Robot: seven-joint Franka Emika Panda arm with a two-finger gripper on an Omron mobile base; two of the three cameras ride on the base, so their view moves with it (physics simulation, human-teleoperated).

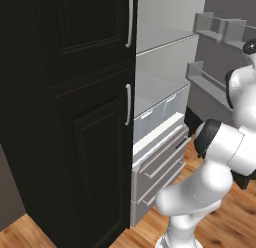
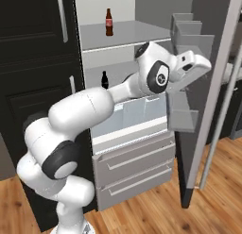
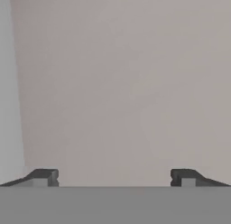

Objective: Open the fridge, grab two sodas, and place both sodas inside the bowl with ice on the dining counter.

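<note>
The arm (image 2: 80, 110) rose nearest the camera in the right base view, bent up from the base and reaching toward the open fridge (image 2: 127, 134). Its gripper (image 3: 113, 177) faced a plain grey-beige surface in the hand view, with two finger tips (image 3: 44, 177) set wide apart and nothing between them; the jaws stood fully spread and held nothing. The fridge door (image 2: 208, 87) was swung wide to the right, carrying three grey bins on its inner side and one long silver handle (image 2: 218, 110). Inside the fridge, two sodas stood upright on separate shelves: the cola bottle (image 2: 109, 22) with its red label on the upper shelf, and the dark bottle (image 2: 104, 80) on the shelf below, just above the arm's forearm. Two clear crisper bins sat under that shelf, and below them two grey drawers (image 2: 137, 167) with bar handles. A black cabinet (image 1: 70, 117) with two short silver handles stood against the fridge's left side, over a wooden floor (image 2: 156, 209).
</note>
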